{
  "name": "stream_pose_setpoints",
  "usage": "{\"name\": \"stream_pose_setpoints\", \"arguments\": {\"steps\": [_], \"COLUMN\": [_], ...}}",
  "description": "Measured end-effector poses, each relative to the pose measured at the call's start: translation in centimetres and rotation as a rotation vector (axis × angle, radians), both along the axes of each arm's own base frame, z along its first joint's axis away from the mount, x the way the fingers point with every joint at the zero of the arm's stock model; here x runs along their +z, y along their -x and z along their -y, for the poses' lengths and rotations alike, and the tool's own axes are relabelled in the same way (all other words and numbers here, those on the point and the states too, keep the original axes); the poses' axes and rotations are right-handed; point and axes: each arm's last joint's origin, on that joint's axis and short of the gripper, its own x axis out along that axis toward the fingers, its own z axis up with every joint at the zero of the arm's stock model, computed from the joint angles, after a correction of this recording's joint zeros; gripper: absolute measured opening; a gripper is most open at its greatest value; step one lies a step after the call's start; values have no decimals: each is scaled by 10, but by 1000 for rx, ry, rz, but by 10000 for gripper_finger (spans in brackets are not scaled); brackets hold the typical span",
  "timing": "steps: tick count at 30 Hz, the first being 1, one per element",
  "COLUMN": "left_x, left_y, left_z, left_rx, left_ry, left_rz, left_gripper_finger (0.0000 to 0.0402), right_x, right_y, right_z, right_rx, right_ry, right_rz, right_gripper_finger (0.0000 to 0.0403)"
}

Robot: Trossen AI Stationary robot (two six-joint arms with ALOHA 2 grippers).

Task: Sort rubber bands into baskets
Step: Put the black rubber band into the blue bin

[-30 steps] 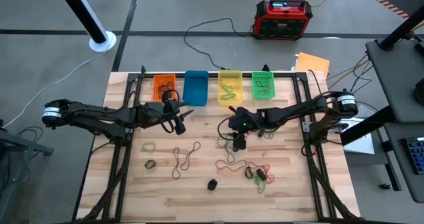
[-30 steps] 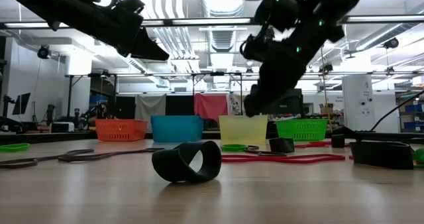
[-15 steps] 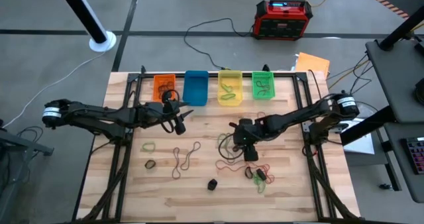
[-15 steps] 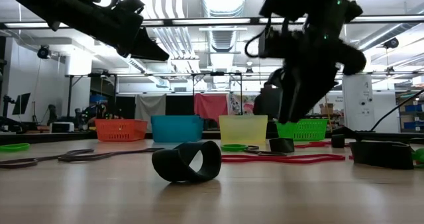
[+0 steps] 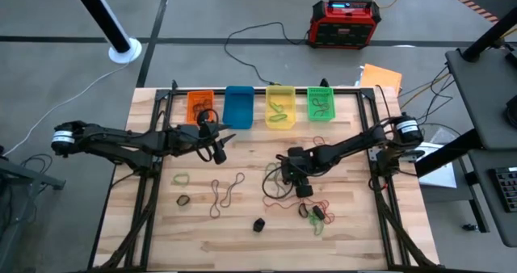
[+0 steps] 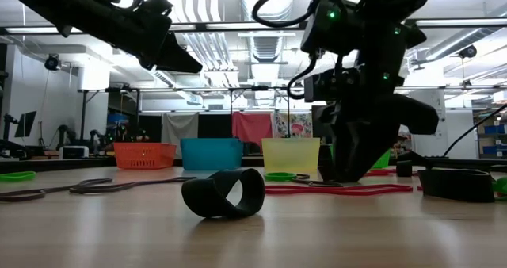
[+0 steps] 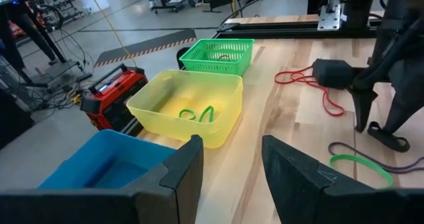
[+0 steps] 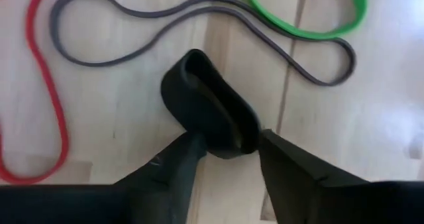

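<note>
Four baskets stand in a row at the table's far edge: orange [image 5: 199, 105], blue [image 5: 238, 106], yellow [image 5: 279, 107] and green [image 5: 320, 103]. Loose rubber bands lie across the table's middle [image 5: 226, 191]. My right gripper [image 5: 303, 189] points steeply down at the table, open, its fingertips on either side of a wide black rubber band [image 8: 209, 111] that lies on the wood. My left gripper [image 5: 218, 148] hangs open above the table in front of the orange and blue baskets, with nothing between its fingers [image 7: 232, 151]. My right gripper comes from above, and its fingertips [image 8: 193, 144] stand close against the two sides of the black band's near end [image 8: 228, 139]. The band lies on the table, not squeezed. Whether the fingers touch it I cannot tell.
Beside the black band lie a grey band [image 8: 55, 25], a green band [image 8: 308, 32] and a red band [image 8: 56, 98]. Another black band [image 6: 223, 193] stands nearer the table's near edge. A red-black box [image 5: 346, 21] sits on the floor beyond the table.
My right gripper has moved toward the table's near edge and down to the tabletop, tipping to point more steeply down, and now stands over the black band. My left arm has kept still.
</note>
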Motion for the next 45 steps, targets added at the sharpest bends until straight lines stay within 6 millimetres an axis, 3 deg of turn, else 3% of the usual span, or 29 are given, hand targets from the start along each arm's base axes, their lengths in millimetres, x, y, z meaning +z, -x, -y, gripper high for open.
{"name": "stream_pose_setpoints", "arguments": {"steps": [7, 13, 18, 25, 30, 38, 45], "left_x": [0, 0, -1, 9, 26, 39, 41], "left_y": [0, 0, 0, 0, -2, -5, -14], "left_z": [0, 0, 0, 0, 1, -5, -17], "left_rx": [7, 10, 12, -2, -60, -99, -151], "left_ry": [19, 28, 34, 1, -106, -230, -214], "left_rz": [9, 12, 10, 28, 34, 24, 125], "left_gripper_finger": [139, 139, 139, 139, 139, 139, 139], "right_x": [6, 24, 58, 116, 141, 149, 128], "right_y": [0, 3, 15, 36, 41, 36, 17], "right_z": [0, 1, 9, 36, 57, 99, 113], "right_rx": [27, 17, -44, -140, -98, -96, -103], "right_ry": [-9, 11, 130, 149, 122, 162, 125], "right_rz": [28, 69, 138, 418, 703, 958, 977], "right_gripper_finger": [22, 13, 13, 12, 12, 12, 12]}}
